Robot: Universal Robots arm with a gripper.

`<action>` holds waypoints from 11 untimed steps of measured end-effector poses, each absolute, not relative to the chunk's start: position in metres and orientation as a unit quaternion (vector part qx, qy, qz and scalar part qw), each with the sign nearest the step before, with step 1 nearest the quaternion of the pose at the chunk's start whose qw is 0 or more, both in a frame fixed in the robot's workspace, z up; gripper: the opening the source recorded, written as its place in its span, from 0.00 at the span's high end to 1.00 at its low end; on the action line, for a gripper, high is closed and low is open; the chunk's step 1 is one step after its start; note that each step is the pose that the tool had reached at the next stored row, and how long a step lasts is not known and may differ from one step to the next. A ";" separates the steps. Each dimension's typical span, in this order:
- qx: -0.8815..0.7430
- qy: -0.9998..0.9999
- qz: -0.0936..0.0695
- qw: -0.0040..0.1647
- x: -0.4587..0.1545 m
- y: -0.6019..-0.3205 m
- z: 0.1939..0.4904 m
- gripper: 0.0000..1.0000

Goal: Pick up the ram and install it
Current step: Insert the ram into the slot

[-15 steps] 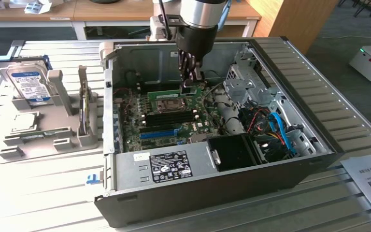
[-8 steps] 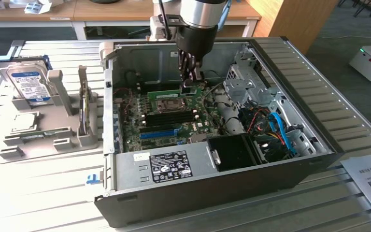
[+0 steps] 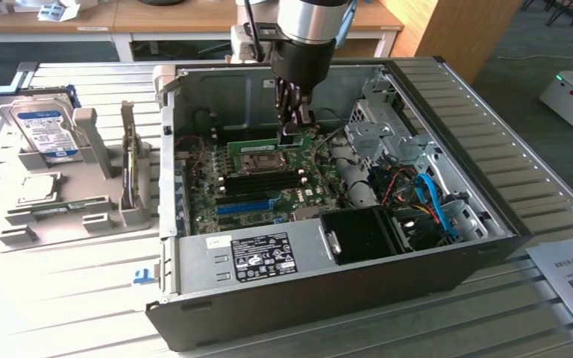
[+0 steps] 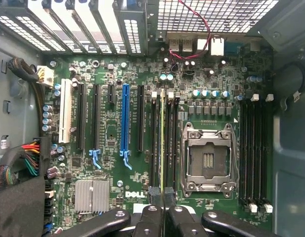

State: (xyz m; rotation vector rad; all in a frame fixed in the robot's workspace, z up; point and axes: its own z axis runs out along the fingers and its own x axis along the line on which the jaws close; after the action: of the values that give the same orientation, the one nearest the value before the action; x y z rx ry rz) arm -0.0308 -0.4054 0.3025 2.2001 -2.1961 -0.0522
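**Exterior view.** An open computer case lies on its side in the middle of the slatted counter, with its near wall close to the counter's near edge. The arm comes down through the open side, close to the case's far wall. The gripper is closed on the ram, which hangs level above the green board.

There is free room over the board toward the case wall at the exterior view's left. Toward the exterior view's right, a metal drive cage, a black fan box and blue cables crowd close. A hard drive stands in a grey holder near the counter's edge at the exterior view's left, well apart from the case.

**Wrist view.** The gripper pinches the ram, seen edge-on as a thin line. It runs along the black memory slots, between the blue slot and the processor socket. I cannot tell whether it touches a slot. More slots lie beyond the socket, just beside the case wall.
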 end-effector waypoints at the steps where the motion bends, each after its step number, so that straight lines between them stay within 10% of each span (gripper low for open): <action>1: 0.708 -0.706 -0.017 0.016 -0.031 -0.405 0.303 0.88; 11: 0.708 -0.706 -0.017 0.016 -0.031 -0.409 0.303 0.88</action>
State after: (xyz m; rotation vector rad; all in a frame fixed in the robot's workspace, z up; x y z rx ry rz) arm -0.0308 -0.4094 0.3026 2.2000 -2.1961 -0.0522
